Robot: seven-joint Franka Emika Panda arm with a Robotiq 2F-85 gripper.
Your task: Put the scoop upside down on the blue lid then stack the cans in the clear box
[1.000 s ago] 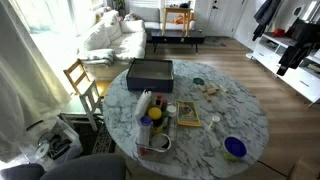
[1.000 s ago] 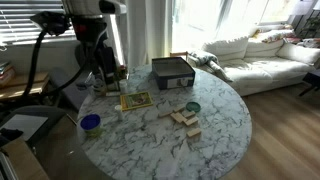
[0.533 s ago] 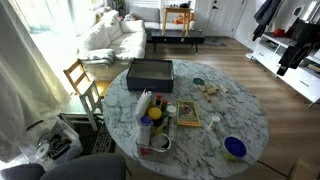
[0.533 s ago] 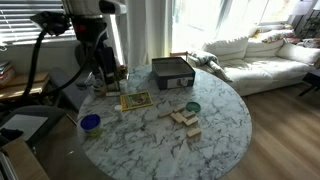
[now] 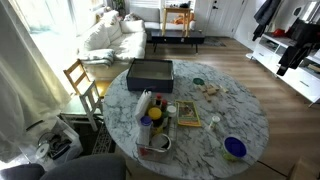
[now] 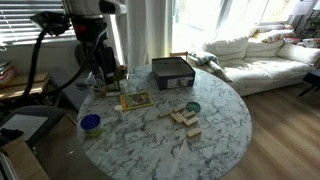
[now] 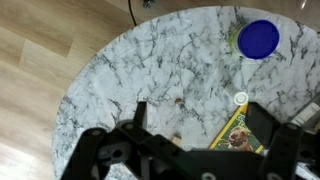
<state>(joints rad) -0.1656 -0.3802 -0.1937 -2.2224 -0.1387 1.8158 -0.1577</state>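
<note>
A flat deep-blue round lid (image 5: pixel 235 148) lies near the table's edge; it shows in both exterior views (image 6: pixel 90 122) and in the wrist view (image 7: pixel 258 38). A small round blue-green flat lid sits mid-table (image 6: pixel 192 106). The clear box (image 5: pixel 158 146) stands by a cluster of cans and bottles (image 5: pixel 148 108); which of them lie inside it I cannot tell. My gripper (image 7: pixel 200 120) is open and empty, held high above the marble table (image 7: pixel 130 60), apart from everything. In the exterior views the arm (image 5: pixel 293 45) stands beside the table (image 6: pixel 90 60).
A large dark box (image 5: pixel 150 72) stands at the table's far side (image 6: pixel 172 72). A dog-picture card (image 7: pixel 240 130) and a small white cap (image 7: pixel 240 98) lie below the gripper. Wooden blocks (image 6: pixel 185 120) lie mid-table. A wooden chair (image 5: pixel 82 85) stands beside the table.
</note>
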